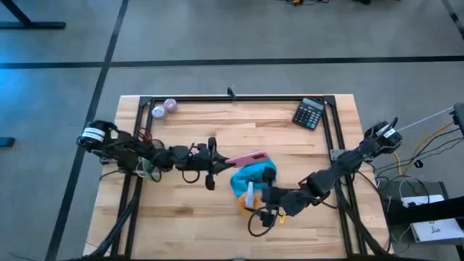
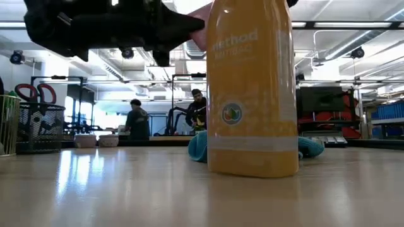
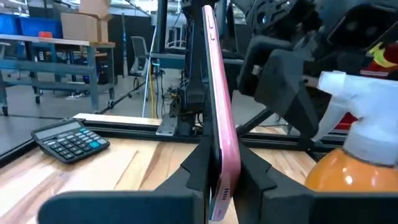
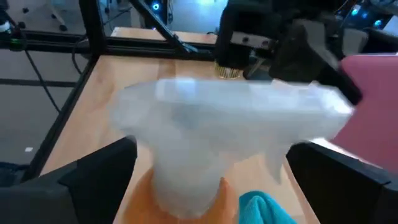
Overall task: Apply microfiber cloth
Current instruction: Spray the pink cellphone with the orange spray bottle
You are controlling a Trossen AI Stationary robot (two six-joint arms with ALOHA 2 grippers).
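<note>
The teal microfiber cloth (image 1: 255, 175) lies crumpled on the table near its middle, touched by no gripper. It shows behind the bottle in the low view (image 2: 197, 146). An orange spray bottle (image 1: 245, 201) with a white nozzle (image 4: 217, 112) stands upright on its base (image 2: 252, 167), just in front of the cloth. My right gripper (image 1: 262, 197) is open. Its fingers (image 4: 102, 174) stand on either side of the bottle's neck, with a gap to it. My left gripper (image 1: 229, 161) is shut on a pink phone (image 1: 248, 157), left of and above the cloth. My left gripper pinches the phone's two flat faces between its fingers (image 3: 194, 167) at the phone's near end (image 3: 219, 186). The fingers reach level from the table's left and lie along the phone. The phone stands on its long edge and sticks out toward the right, lifted clear of the table.
A black calculator (image 1: 309, 114) lies at the back right, also seen in the left wrist view (image 3: 69, 140). Two small pale pots (image 1: 164, 108) sit at the back left. A black metal frame (image 1: 232, 99) runs around the tabletop. People stand in the room beyond (image 2: 136, 120).
</note>
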